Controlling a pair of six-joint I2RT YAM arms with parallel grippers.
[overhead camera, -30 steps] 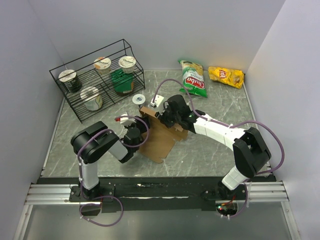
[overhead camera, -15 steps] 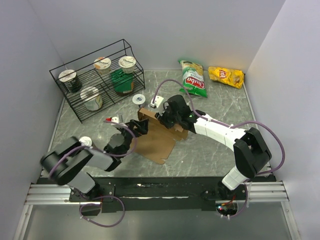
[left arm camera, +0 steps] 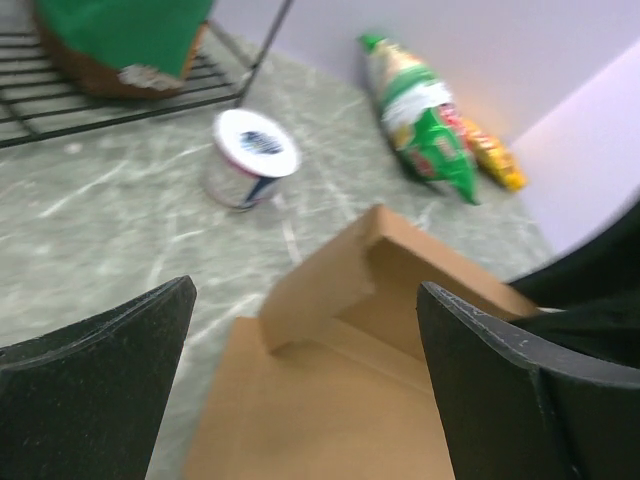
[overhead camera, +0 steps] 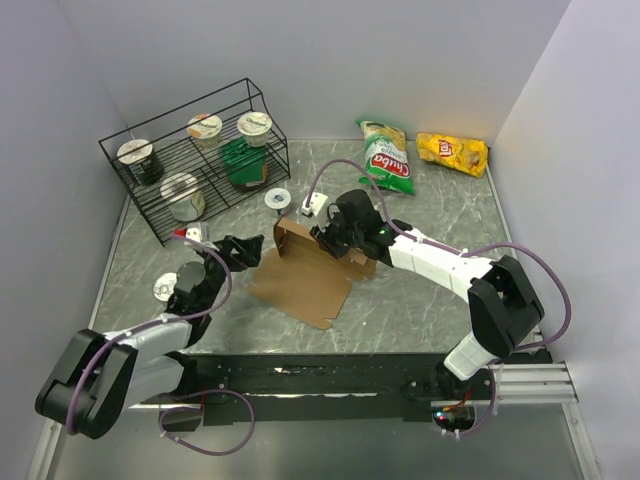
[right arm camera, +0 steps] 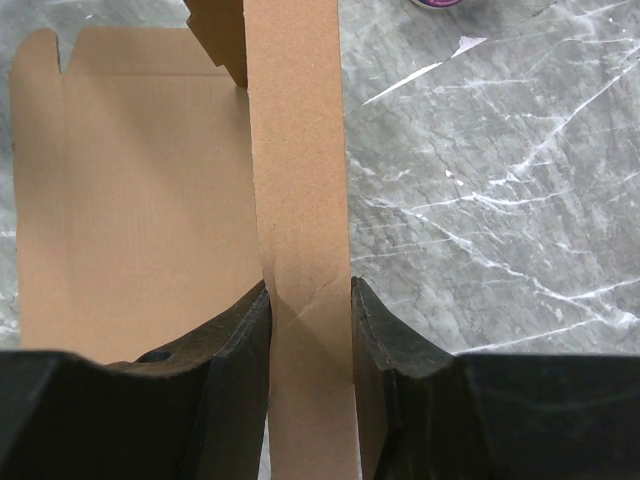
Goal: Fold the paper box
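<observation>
Grey marbled table (overhead camera: 420,300) with pale walls on three sides fills the overhead view. On it, a little left of the middle, lies the paper box (overhead camera: 300,285), a brown cardboard sheet that is mostly flat, with one flap raised along its far right edge and a short folded corner at its far left. The right gripper (overhead camera: 330,238) is clenched on that raised flap; in its own wrist view the two black fingers (right arm camera: 240,340) press a narrow cardboard strip (right arm camera: 300,150) from both sides, and the flat panel (right arm camera: 130,180) lies to the left of it. The left gripper (overhead camera: 240,250) stands just left of the box with its jaws spread wide and nothing between them; its wrist view looks over the folded corner (left arm camera: 340,280) toward a small white cup (left arm camera: 250,160) on the table. At the far left is a black wire rack (overhead camera: 130,205) holding several cups and a green packet. Far right lie a green chip bag (overhead camera: 388,160) and a yellow chip bag (overhead camera: 452,152), side by side and well apart from the box.
</observation>
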